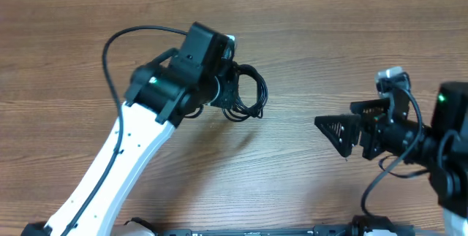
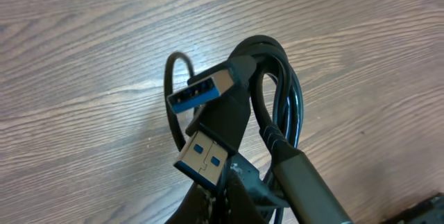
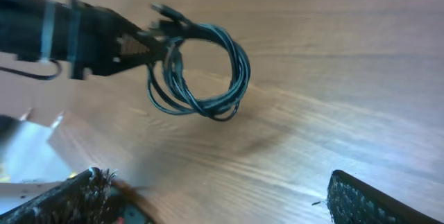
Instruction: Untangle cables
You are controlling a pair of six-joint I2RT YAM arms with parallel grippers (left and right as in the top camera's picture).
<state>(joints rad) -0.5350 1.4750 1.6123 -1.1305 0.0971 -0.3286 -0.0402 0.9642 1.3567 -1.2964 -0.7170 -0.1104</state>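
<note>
The cables (image 1: 245,114) are a small coil of thin black cord that hangs well above the wooden table, with its shadow on the wood below. My left gripper (image 1: 228,93) is shut on the coil's left side. In the left wrist view the coil (image 2: 277,92) loops up from the pinched fingertips (image 2: 232,182), and two silvery plugs with blue inserts (image 2: 201,92) stick out to the left. The right wrist view shows the coil (image 3: 241,71) dangling from the left gripper (image 3: 135,44). My right gripper (image 1: 342,128) stands open to the right of the coil, apart from it, with nothing between its fingers (image 3: 374,200).
Bare wooden table (image 1: 307,39) lies all around. A thick black cable (image 1: 110,61) arcs off the left arm. The right arm's own wiring (image 1: 380,170) trails near the front right edge.
</note>
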